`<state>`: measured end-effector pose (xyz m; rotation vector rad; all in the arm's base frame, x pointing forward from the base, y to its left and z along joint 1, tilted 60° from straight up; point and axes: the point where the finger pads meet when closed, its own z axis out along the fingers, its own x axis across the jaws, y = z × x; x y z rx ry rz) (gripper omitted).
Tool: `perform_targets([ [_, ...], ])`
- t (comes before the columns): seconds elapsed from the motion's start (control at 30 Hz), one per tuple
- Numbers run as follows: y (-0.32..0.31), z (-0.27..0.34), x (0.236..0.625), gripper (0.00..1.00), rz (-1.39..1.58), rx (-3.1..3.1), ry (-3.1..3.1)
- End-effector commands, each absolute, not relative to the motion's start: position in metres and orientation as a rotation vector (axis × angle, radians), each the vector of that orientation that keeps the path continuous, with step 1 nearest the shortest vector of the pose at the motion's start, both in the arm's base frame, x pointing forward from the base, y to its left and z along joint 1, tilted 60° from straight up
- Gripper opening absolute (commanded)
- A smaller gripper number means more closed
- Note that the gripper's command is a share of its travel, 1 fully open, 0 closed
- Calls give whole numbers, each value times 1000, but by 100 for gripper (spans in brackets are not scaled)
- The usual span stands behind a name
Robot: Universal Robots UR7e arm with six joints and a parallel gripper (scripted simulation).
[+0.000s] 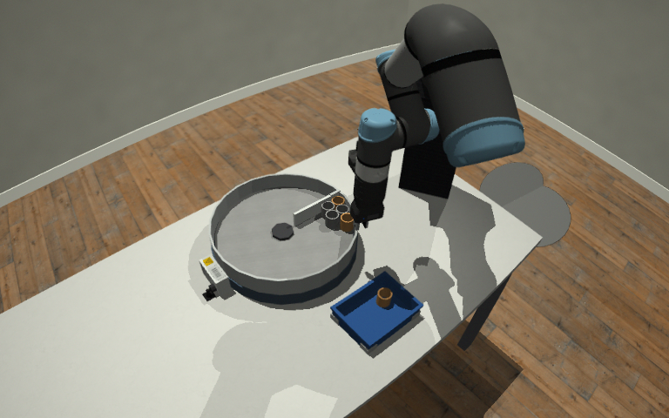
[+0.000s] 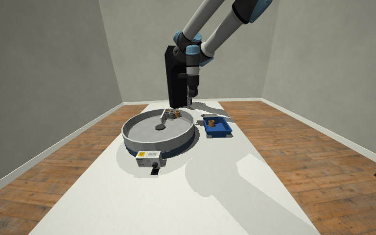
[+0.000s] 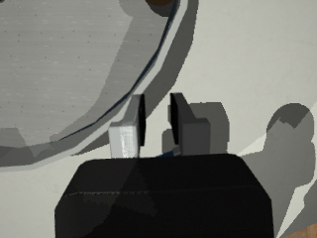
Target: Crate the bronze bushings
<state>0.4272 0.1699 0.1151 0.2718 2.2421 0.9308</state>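
The turning table (image 1: 251,246) (image 2: 144,132) (image 3: 54,74) holds a bunch of upright bushings beside its white bar. One bronze bushing (image 1: 347,225) (image 2: 177,114) stands nearest the wall; its edge shows at the top of the wrist view. A second bronze bushing (image 1: 337,204) stands behind. Three steel bushings, one of them in front (image 1: 332,222) (image 2: 172,116), stand against them. Another bronze bushing (image 1: 384,300) (image 2: 211,124) stands upright in the blue crate (image 1: 362,325) (image 2: 219,132). My gripper (image 1: 363,225) (image 2: 189,104) (image 3: 158,109) is part open and empty, above and just outside the turning table's wall.
The white bar (image 1: 310,211) (image 2: 162,116) runs from near the hub (image 1: 282,232) (image 2: 160,127) towards the wall. A control box (image 1: 214,275) (image 2: 148,159) is fixed outside the turning table. The raised wall (image 1: 291,286) lies between the bushings and the crate.
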Motion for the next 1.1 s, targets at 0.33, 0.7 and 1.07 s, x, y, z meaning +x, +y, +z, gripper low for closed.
perform_targets([
  [0.33, 166, 125, 409, 45, 1062, 570, 2243],
  [0.7, 165, 123, 408, 45, 1062, 570, 2243],
  [1.07, 165, 123, 408, 45, 1062, 570, 2243],
])
